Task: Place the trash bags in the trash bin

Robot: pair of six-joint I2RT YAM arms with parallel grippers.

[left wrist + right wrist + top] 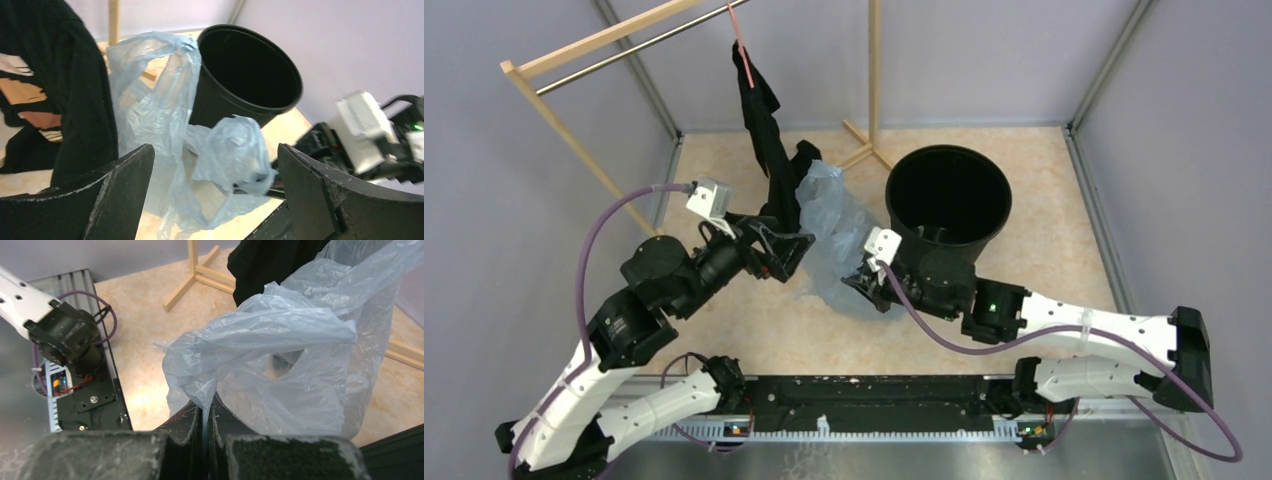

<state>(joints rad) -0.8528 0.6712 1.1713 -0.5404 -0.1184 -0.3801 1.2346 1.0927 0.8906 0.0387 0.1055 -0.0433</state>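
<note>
The pale blue see-through trash bag (834, 225) hangs crumpled between my two grippers, left of the black round trash bin (948, 195). My right gripper (864, 285) is shut on a fold of the bag (280, 355), the film pinched between its fingertips (206, 407). My left gripper (789, 250) is open, its jaws wide apart with the bag (200, 150) in front of them and not touching them. The bin (250, 70) stands upright and open behind the bag.
A black garment with orange patches (764, 130) hangs from a wooden rack (574, 45) at the back left, right beside the bag. The rack's wooden foot (864, 140) lies near the bin. Grey walls enclose the table.
</note>
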